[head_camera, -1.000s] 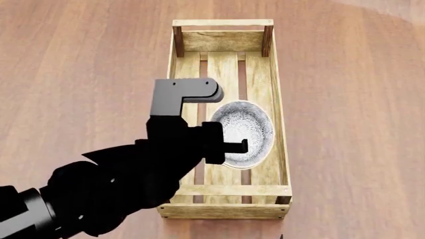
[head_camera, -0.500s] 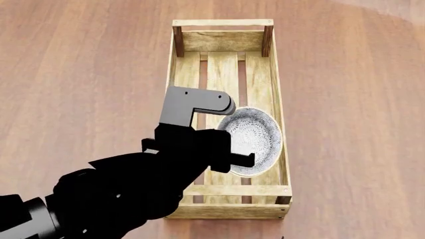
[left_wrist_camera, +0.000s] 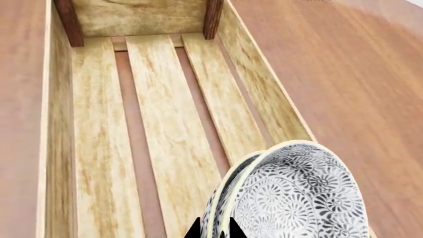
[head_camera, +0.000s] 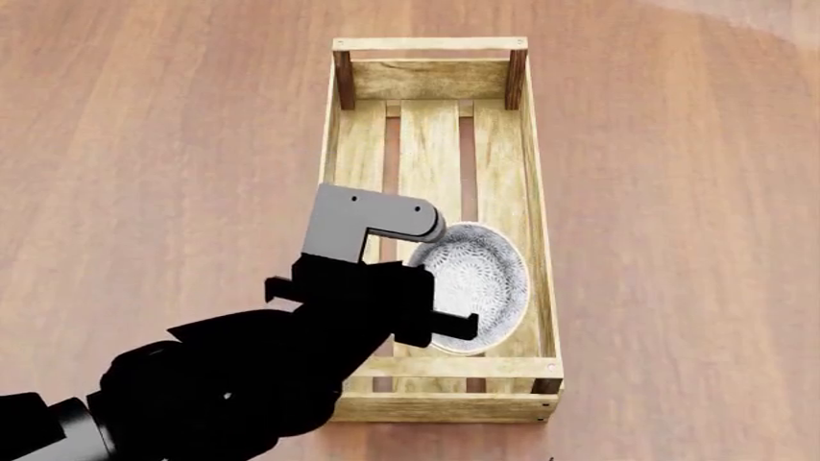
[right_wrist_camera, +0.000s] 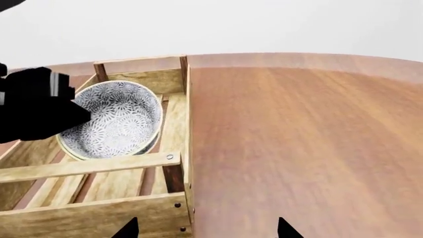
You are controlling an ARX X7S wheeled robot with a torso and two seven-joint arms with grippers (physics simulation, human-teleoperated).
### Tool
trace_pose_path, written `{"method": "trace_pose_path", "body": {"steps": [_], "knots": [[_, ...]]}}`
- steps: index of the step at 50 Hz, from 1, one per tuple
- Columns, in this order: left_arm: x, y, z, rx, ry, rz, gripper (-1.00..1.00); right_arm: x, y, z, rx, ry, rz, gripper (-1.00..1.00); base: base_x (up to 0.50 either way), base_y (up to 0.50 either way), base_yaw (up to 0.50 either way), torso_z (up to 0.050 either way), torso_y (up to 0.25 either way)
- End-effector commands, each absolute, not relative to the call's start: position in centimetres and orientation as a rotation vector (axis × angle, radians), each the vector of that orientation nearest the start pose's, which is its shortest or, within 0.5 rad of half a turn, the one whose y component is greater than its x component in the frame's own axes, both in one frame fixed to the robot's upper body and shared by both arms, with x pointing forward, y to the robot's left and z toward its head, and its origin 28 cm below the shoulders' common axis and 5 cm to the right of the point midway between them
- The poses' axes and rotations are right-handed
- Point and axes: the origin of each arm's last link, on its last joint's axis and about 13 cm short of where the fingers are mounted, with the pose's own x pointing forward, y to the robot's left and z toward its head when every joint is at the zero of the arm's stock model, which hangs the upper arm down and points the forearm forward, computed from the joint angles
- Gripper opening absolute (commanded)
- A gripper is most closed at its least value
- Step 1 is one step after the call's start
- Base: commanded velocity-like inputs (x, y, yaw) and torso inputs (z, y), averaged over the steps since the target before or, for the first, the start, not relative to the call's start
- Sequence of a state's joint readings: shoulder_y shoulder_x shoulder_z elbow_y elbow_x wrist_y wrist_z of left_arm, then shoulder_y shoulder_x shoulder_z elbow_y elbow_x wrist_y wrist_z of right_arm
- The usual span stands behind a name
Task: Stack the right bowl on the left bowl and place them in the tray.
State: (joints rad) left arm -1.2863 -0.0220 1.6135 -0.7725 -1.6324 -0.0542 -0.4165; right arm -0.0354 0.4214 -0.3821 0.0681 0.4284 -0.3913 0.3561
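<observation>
The left end effector (head_camera: 436, 322) grips the stacked bowls (head_camera: 477, 284), tilted inside the tray (head_camera: 532, 173); probably next: level, lower, release; the right end effector (right_wrist_camera: 205, 229) looks wide and empty.

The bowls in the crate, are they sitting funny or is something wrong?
Yes, a little. The stacked bowls are tipped up on edge inside the tray, leaning toward its right wall rather than lying flat on the slats. The left gripper is at their rim. Nothing looks broken or spilled.

Overhead head view; wrist views close on tray (head_camera: 532, 192).
</observation>
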Motion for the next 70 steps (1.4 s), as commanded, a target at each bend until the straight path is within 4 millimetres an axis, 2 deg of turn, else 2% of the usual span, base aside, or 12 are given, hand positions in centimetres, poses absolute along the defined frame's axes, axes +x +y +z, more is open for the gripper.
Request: {"method": "trace_pose_path", "body": {"steps": [1, 16, 17, 40, 46, 50, 61, 70], "knots": [[36.6, 6.8, 14.8, -0.011, 0.315, -0.408, -1.00, 19.0, -12.9, 1.1, 0.085, -0.140, -0.030, 1.00, 0.00, 0.00, 0.00, 0.000, 0.000], [36.7, 7.3, 13.8, 0.019, 0.315, -0.405, -1.00, 19.1, -13.1, 1.3, 0.096, -0.147, -0.033, 1.00, 0.00, 0.00, 0.00, 0.000, 0.001], [36.7, 7.3, 13.6, 0.020, 0.315, -0.404, 1.00, 19.1, -13.1, 1.2, 0.098, -0.146, -0.035, 1.00, 0.00, 0.00, 0.00, 0.000, 0.000], [36.7, 7.3, 13.5, 0.027, 0.285, -0.421, 1.00, 19.0, -13.1, 1.2, 0.096, -0.150, -0.034, 1.00, 0.00, 0.00, 0.00, 0.000, 0.000], [37.1, 7.5, 14.0, -0.003, 0.266, -0.410, 1.00, 19.1, -12.9, 1.1, 0.093, -0.147, -0.027, 1.00, 0.00, 0.00, 0.00, 0.000, 0.000], [37.8, 7.6, 15.7, -0.012, 0.220, -0.398, 1.00, 19.1, -12.5, 1.3, 0.090, -0.150, -0.015, 1.00, 0.00, 0.00, 0.00, 0.000, 0.000], [40.1, 9.0, 21.9, -0.027, 0.079, -0.325, 1.00, 18.8, -10.8, 2.8, 0.064, -0.181, 0.043, 1.00, 0.00, 0.00, 0.00, 0.000, 0.000], [39.3, 11.6, 26.2, -0.045, 0.002, -0.274, 1.00, 18.7, -9.8, 3.6, 0.060, -0.189, 0.086, 1.00, 0.00, 0.00, 0.00, 0.000, 0.000]]}}
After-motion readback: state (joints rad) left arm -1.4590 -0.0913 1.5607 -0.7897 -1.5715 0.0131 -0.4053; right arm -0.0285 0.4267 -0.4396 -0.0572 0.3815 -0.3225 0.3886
